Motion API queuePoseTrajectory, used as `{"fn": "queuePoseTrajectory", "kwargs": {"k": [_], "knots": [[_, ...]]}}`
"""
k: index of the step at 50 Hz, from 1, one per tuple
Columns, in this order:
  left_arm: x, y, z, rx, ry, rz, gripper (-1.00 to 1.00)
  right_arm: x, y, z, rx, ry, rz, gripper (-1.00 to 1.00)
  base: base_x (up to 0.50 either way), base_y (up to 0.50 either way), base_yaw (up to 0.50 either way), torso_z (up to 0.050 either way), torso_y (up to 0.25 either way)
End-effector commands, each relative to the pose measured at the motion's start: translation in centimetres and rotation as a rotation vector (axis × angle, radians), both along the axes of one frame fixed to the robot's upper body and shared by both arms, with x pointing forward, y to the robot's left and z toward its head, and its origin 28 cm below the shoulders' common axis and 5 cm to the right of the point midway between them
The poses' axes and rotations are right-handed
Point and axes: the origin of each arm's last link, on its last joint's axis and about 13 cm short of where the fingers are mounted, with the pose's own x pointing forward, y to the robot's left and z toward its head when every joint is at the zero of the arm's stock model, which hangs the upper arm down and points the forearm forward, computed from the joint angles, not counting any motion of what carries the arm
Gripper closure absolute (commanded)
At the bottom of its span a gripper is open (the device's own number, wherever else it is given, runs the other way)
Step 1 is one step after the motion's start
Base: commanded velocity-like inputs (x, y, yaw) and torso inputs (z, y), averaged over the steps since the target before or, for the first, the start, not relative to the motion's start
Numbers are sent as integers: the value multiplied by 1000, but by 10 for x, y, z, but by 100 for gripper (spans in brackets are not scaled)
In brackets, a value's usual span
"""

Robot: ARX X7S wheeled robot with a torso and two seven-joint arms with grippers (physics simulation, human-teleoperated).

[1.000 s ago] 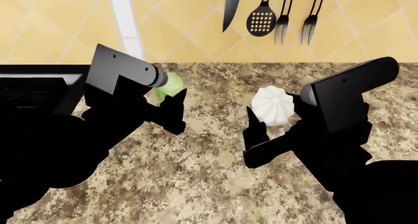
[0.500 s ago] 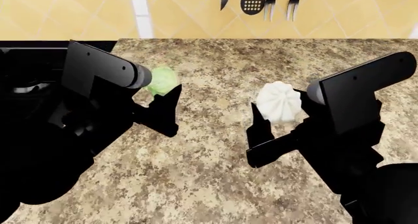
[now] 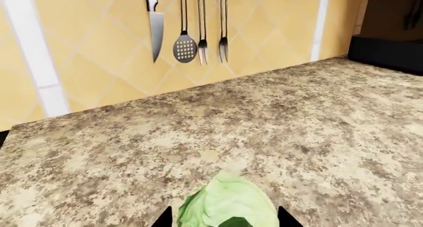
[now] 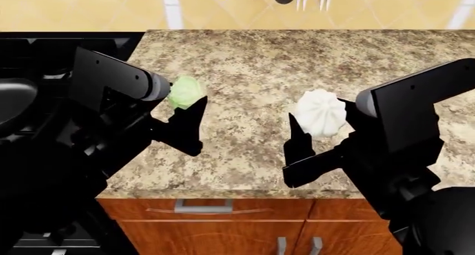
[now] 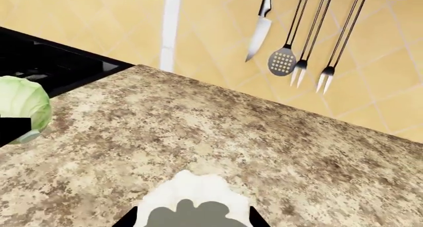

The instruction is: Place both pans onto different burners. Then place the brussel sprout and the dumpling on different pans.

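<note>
While pale-green and leafy, the brussel sprout (image 4: 183,92) sits clamped between the left gripper (image 4: 180,107) fingers; the right gripper (image 4: 315,130) pinches the white pleated dumpling (image 4: 321,112).

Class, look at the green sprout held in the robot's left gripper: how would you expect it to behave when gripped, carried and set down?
The sprout is a small leafy ball, so probably light. Its round shape suggests it may roll once released on a flat pan. The left gripper holds it only between narrow fingertips, so it could slip or squash slightly if leaves give.
</note>
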Motion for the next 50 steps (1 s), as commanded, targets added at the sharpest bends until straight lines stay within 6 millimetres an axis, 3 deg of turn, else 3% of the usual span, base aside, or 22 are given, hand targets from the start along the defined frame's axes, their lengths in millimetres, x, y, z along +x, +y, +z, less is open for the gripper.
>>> {"fn": "queuePoseTrajectory", "kwargs": {"k": [1,50], "knots": [[3,3,3,-15,-24,37,100,1,-1,1,-7,-23,3,100,0,500,0,0,0],[14,8,4,-35,-22,72,100,6,0,5,-25,-37,-1,100,0,500,0,0,0]]}}
